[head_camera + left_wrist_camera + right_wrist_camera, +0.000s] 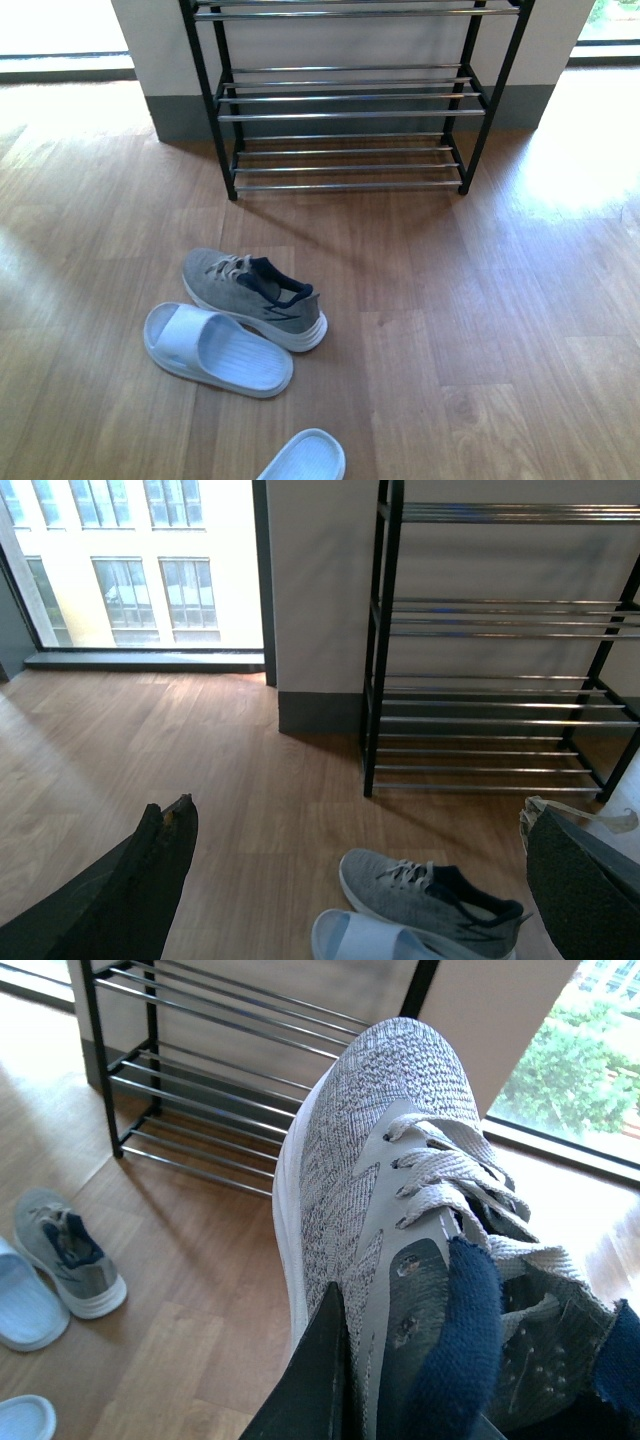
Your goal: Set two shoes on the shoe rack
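One grey sneaker (255, 297) lies on its sole on the wood floor in front of the shoe rack (350, 114), toe pointing left. In the left wrist view that sneaker (430, 900) sits low between the wide-apart fingers of my open left gripper (370, 865), with the rack (500, 720) beyond it. My right gripper (420, 1360) is shut on the other grey sneaker (380, 1190), one finger (320, 1380) outside its side and the other inside the navy collar. That sneaker hangs in the air, toe toward the rack (98, 1060). Neither arm shows in the front view.
A pale blue slide (215, 348) lies against the near side of the floor sneaker. A second slide (305, 458) sits at the bottom edge. The rack stands against a white wall with a grey skirting (180, 118), with bright windows on either side.
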Tool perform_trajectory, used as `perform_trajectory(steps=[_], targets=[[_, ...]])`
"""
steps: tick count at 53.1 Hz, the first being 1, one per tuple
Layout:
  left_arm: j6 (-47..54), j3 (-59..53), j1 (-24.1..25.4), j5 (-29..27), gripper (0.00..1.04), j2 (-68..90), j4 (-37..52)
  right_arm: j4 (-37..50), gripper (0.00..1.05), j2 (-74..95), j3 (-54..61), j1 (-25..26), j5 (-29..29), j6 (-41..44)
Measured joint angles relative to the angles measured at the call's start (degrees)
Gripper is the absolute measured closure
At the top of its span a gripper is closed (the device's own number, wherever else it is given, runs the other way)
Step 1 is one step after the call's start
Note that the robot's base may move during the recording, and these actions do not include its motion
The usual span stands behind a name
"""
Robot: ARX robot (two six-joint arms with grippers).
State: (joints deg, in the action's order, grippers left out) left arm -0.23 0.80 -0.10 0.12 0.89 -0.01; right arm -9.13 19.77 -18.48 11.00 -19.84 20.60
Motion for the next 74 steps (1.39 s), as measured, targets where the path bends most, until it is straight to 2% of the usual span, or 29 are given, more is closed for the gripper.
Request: perform_trajectory(steps=[26,28,30,33,34,39,43,48,55,61,74], targets=[[-0.07,0.00,0.00,-0.15,0.09,0.00,-0.02,0.00,1.03,0.02,0.02,0.09,-0.44,0.00],[-1.70,0.52,-0.61,-1.75,0.09,1.14,-2.03,0.00,1.03,0.00,0.02,0.09,-0.44,0.00],[-9.11,3.61,-3.39,-8.66,0.09,5.60,-9.55,0.00,1.03,0.00,0.02,0.09,-0.42,0.00],[-17.55,6.27,-6.71,-13.97,0.09,13.57,-12.79,0.00,1.03,0.00,0.02,0.11,-0.35,0.02],[-20.44,6.54,-7.23,-14.14,0.09,15.17,-12.63,0.00,1.03,0.00,0.04,0.11,-0.35,0.02],[-36.17,7.34,-10.45,-9.51,0.09,28.15,-6.95,0.00,1.03,0.00,0.04,0.09,-0.44,0.02],[-42.34,8.15,-11.54,-7.23,0.09,37.51,-1.40,0.00,1.03,0.00,0.04,0.11,-0.48,0.00],[-47.50,10.51,-10.45,-4.13,0.09,53.33,8.85,0.00,1.03,0.00,0.02,0.11,-0.46,0.02],[-49.99,15.41,-7.52,-3.21,0.09,75.19,20.52,0.00,1.03,0.00,0.02,0.11,-0.44,0.02],[-50.27,20.61,-6.49,-1.57,0.09,91.49,26.91,0.00,1.03,0.00,0.02,0.11,-0.44,0.00],[-49.72,34.03,-5.81,4.11,0.09,116.52,31.63,0.00,1.03,0.00,0.02,0.09,-0.46,0.00]])
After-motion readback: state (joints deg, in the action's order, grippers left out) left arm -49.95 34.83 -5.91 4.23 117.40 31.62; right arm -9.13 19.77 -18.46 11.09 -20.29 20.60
